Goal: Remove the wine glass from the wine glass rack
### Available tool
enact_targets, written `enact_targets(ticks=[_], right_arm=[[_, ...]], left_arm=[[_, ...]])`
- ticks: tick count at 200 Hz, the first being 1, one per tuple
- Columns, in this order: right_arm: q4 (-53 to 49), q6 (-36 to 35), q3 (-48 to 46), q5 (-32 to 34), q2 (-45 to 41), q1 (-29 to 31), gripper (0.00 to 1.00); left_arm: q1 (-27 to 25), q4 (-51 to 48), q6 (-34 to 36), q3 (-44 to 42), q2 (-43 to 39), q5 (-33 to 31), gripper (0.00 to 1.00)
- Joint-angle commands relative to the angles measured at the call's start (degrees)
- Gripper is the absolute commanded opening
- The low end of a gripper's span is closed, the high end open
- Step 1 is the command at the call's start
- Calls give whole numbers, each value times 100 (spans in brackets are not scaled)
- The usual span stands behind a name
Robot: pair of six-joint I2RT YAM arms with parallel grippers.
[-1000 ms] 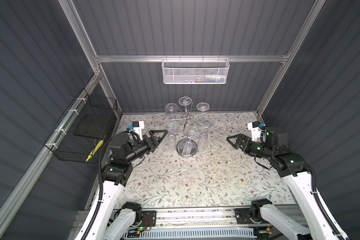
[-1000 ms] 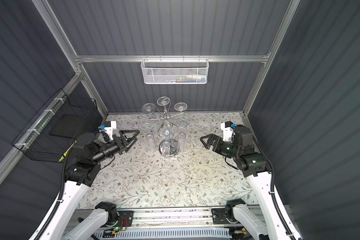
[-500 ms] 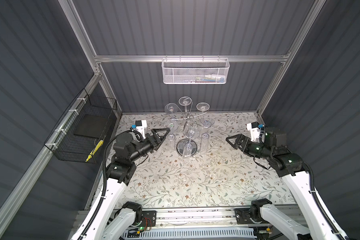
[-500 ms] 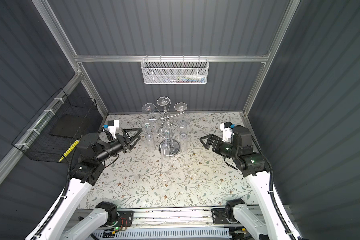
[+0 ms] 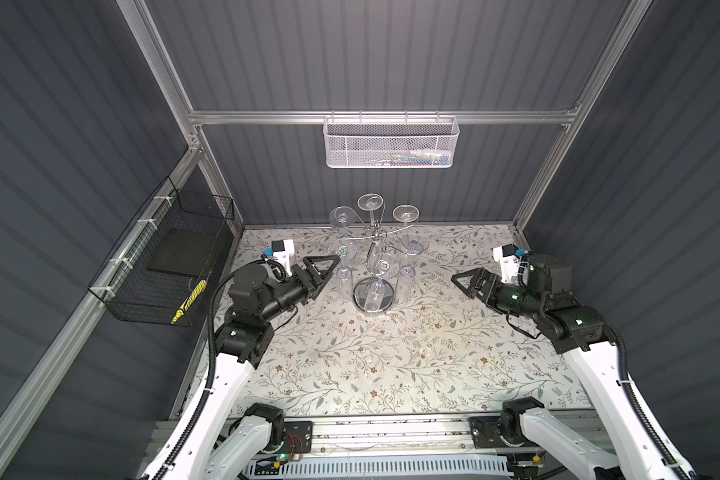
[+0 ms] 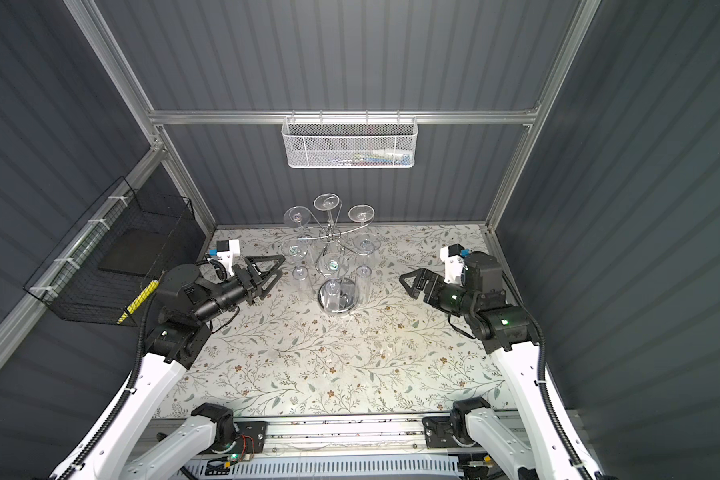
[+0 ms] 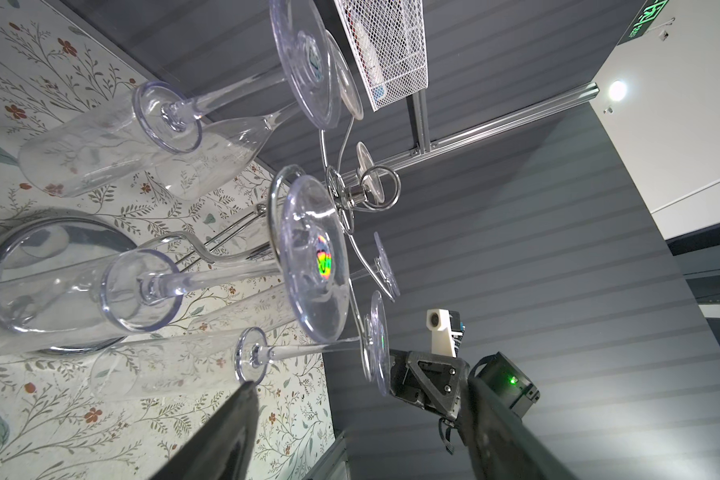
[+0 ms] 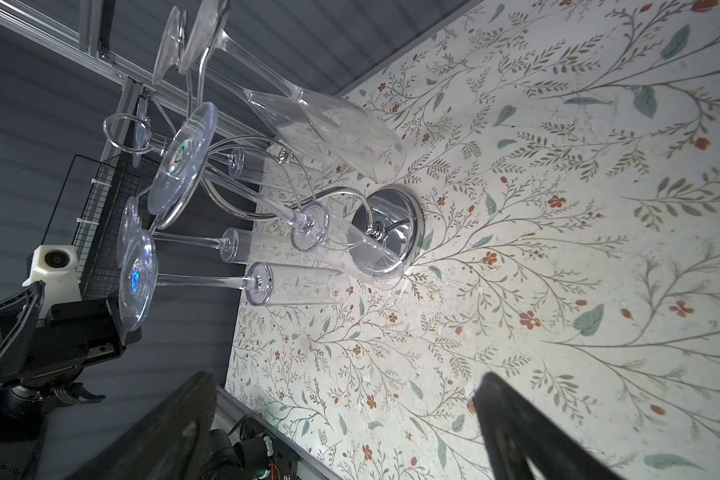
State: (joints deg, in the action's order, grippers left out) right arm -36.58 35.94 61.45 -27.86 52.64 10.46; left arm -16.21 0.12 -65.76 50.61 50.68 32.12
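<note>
As the left gripper (image 5: 331,271) hovers open w/ nothing between its fingers (image 7: 225,436), the step in hand is, I judge, the approach to the nearest wine glass (image 5: 343,273), which hangs just ahead of the fingertips and is not yet touched. To do it well: the fingers seem to stand one above the other while the stem is upright, so prob. the wrist should roll until one finger comes on each side of the stem. Then close softly at mid-stem, btw. foot and bowl, and slide the glass level out through the gap of its wire loop; which way this gap faces I cannot tell. The other glasses hang near, to both sides of the fingertips, so a bump may swing them.

The glass is clear and upside down: flat round foot w/ a small shiny sticker, long thin stem, narrow flute bowl open downward. Just beyond it stands the wine glass rack (image 5: 376,237), chrome wire on a round mirrored base, w/ six glasses. Far ahead, across the rack, the right gripper (image 5: 463,286) is open also, empty, well apart from every glass.
</note>
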Motion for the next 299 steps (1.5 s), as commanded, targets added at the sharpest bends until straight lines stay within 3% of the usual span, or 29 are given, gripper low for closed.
enact_targets(ticks=[1,169,299], right_arm=[[108,4,-44,-45,53,18,99],[109,102,-133,-36,29,26,99],[65,151,-160,79,11,26,99]], left_arm=[[-49,140,-5,105,49,-7,76],[-49,566,-216,106,536,-171,42],[-49,544,-445,0,547,-426,22]])
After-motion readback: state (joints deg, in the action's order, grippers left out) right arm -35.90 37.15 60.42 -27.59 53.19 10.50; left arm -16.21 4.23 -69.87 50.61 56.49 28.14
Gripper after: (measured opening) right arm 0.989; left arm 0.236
